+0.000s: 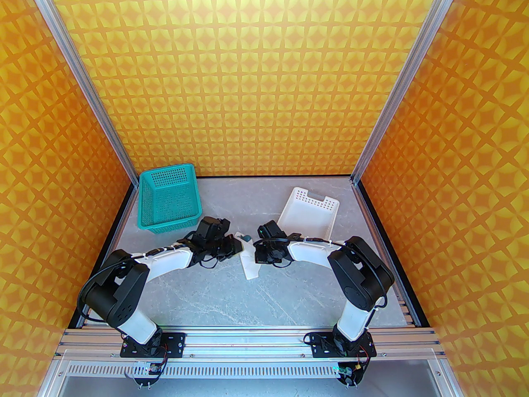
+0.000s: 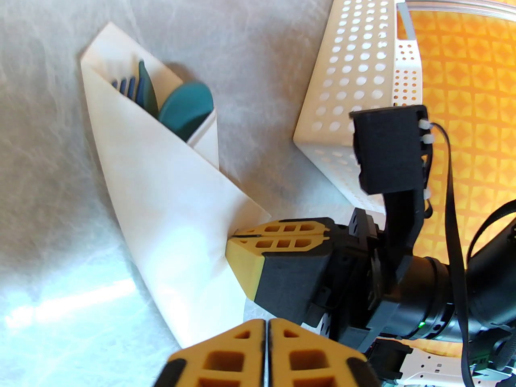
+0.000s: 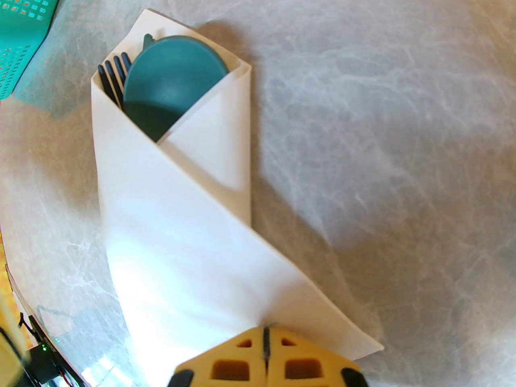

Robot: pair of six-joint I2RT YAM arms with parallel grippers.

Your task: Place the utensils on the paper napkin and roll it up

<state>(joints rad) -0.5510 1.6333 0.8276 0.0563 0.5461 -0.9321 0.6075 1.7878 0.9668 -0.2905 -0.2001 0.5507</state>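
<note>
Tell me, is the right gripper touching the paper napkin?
Touching. The left wrist view shows the right gripper, tips closed, pressed into the paper napkin, creasing its edge.

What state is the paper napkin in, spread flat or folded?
Folded: the paper napkin is wrapped around the utensils, whose tops poke out of its open end.

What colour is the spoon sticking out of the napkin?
The spoon is dark teal; right wrist view.

A teal perforated basket (image 1: 165, 179) sits at ten o'clock on the grey marbled table (image 1: 231, 300), a white perforated tray (image 1: 308, 209) at one o'clock, orange patterned walls (image 1: 264, 77) around.
</note>
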